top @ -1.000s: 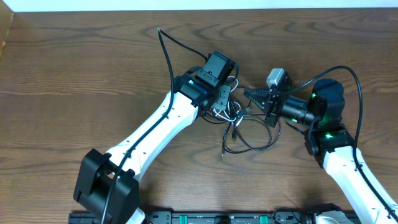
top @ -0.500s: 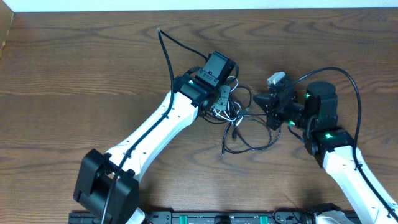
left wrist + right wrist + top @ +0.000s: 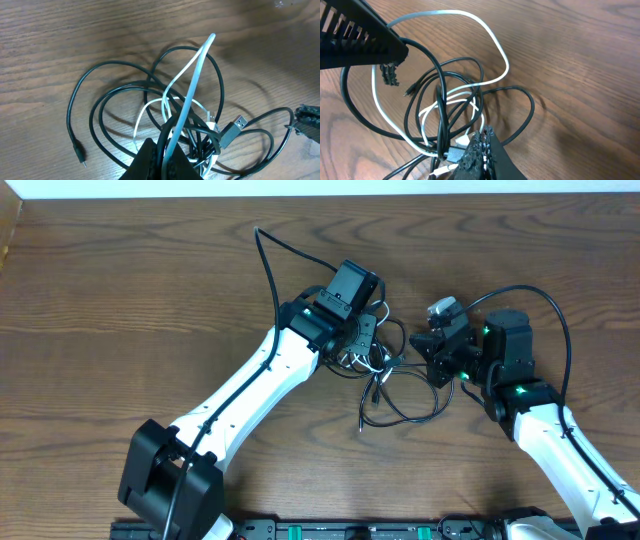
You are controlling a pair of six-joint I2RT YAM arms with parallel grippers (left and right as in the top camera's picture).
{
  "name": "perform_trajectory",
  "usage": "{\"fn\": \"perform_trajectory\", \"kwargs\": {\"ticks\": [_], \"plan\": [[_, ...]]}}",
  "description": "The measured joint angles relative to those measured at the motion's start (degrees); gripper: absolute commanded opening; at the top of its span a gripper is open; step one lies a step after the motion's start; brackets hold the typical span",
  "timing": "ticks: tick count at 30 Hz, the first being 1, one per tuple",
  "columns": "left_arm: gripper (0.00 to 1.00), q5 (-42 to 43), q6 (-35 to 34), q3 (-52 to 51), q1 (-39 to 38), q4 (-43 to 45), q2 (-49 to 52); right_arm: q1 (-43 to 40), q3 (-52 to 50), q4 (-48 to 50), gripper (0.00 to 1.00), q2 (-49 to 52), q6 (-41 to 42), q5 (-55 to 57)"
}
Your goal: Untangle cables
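Pinching the white cord [image 3: 192, 80] in the closed left end effector [image 3: 162, 157]. Resting the shut right end effector [image 3: 481, 145] among black cord [image 3: 532, 107] loops, held strand unclear.

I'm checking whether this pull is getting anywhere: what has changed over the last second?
The right gripper drew back a little toward its own side and its wrist rolled, staying shut in the tangle throughout. Nothing was newly taken or let go. The left gripper stayed put, clamped on the white cord, and the black cord barely shifted.
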Motion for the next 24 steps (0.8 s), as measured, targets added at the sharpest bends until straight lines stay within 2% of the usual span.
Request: {"fn": "perform_trajectory", "kwargs": {"ticks": [22,24], "plan": [[0.08,0.66,-1.14,0.00,0.00,1.49,0.00,0.00,0.00,0.07,0.01,1.86,-0.24,1.31],[0.08,0.66,-1.14,0.00,0.00,1.49,0.00,0.00,0.00,0.04,0.04,1.86,-1.38,0.15]]}}
